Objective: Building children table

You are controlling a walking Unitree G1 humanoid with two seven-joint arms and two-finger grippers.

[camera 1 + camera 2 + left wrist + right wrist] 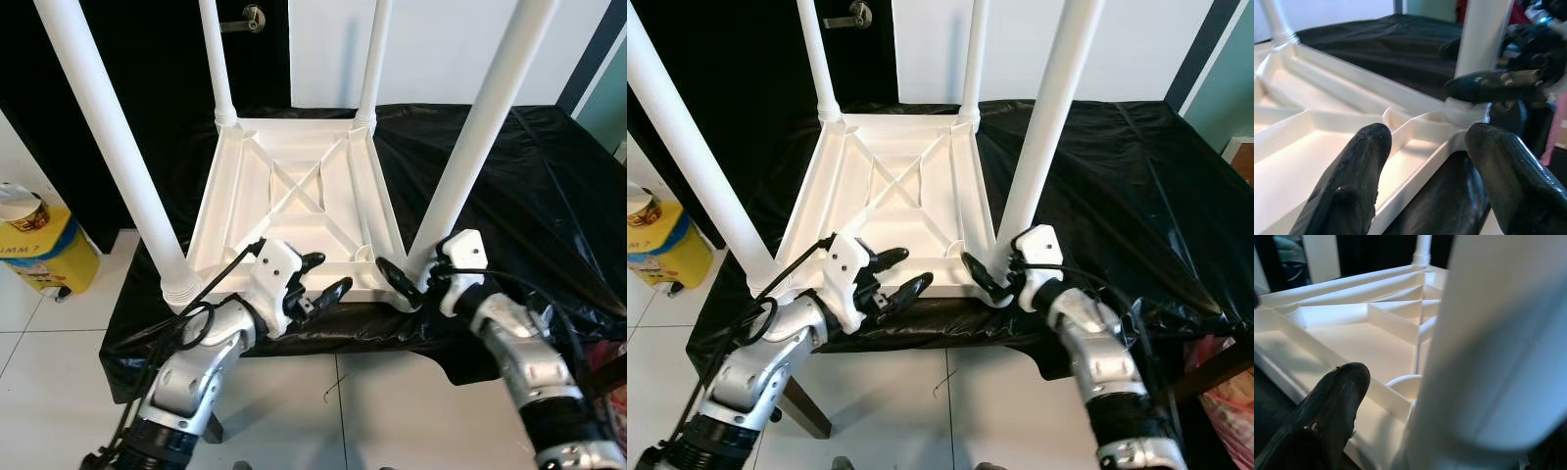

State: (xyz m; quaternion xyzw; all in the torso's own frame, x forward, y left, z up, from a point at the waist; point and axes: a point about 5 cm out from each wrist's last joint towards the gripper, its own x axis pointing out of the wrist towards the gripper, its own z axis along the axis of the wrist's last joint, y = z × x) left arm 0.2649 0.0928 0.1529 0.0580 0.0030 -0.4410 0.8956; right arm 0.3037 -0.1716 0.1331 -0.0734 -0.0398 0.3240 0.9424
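Left gripper [318, 277] hovers fingers spread at the upturned table's [294, 196] rim; right gripper [411, 284] clasps 1 leg [470, 147].

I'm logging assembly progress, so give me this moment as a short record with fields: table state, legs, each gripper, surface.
table: white children's table, upside down
legs: four white legs standing in the corners
left gripper: open, at the table's near edge
right gripper: around the base of the near right leg
surface: black sheet over a stand
nearby: yellow container on the floor
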